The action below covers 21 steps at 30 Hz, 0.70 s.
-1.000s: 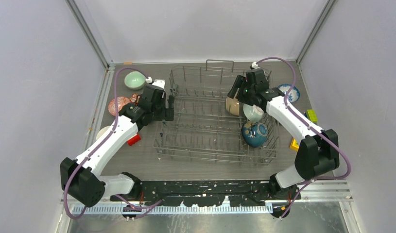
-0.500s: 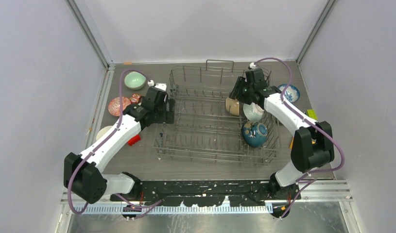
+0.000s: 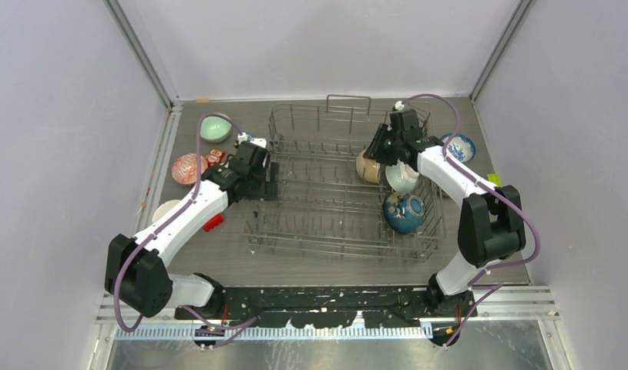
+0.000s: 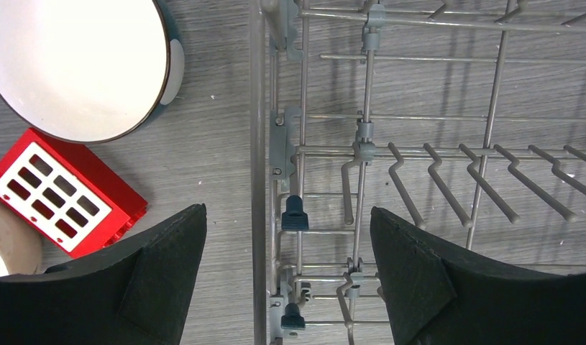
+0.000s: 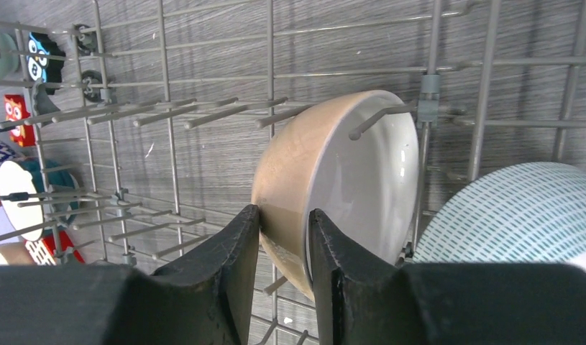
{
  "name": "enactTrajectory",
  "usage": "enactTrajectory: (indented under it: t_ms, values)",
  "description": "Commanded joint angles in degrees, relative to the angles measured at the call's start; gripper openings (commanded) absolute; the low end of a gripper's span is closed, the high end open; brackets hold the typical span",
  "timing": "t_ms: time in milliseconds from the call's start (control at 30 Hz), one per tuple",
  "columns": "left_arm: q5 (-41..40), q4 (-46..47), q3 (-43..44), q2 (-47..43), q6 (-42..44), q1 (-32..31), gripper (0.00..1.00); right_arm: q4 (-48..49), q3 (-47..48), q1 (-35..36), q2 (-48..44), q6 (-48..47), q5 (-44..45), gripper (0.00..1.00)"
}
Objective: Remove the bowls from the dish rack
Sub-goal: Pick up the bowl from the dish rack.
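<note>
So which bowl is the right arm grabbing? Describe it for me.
In the big grey wire dish rack, three bowls sit along the right side. It is the farthest from the arms' bases: the tan bowl, white inside, its rim pinched by the right gripper. Its neighbours are a white-teal bowl and a dark blue bowl.

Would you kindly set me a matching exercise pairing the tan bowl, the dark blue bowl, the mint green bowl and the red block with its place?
1 tan bowl
2 dark blue bowl
3 mint green bowl
4 red block

A on the table, far left corner
B in the dish rack, nearest the arm bases
C rim between the right gripper's fingers
D on the table, near left of the rack

Pairs: 1-C, 2-B, 3-A, 4-D
</note>
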Motion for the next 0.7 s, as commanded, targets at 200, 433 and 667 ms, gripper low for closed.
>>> enactTrajectory:
  t_ms: [200, 433, 667]
  values:
    - [1.39, 1.14, 0.13, 1.27, -0.59, 0.09, 0.84, 7.78, 0.39, 1.06, 2.44, 5.1, -10.3, 0.22]
    - [1.15, 1.43, 0.02, 2.02, -0.91, 0.08, 0.83, 12.49, -0.12, 0.06, 1.28, 6.92, -16.0, 0.01]
    - [1.38, 1.89, 0.08, 3.64, -1.84, 0.14, 0.82, 18.14, -0.55, -1.45, -1.96, 11.02, -22.78, 0.01]
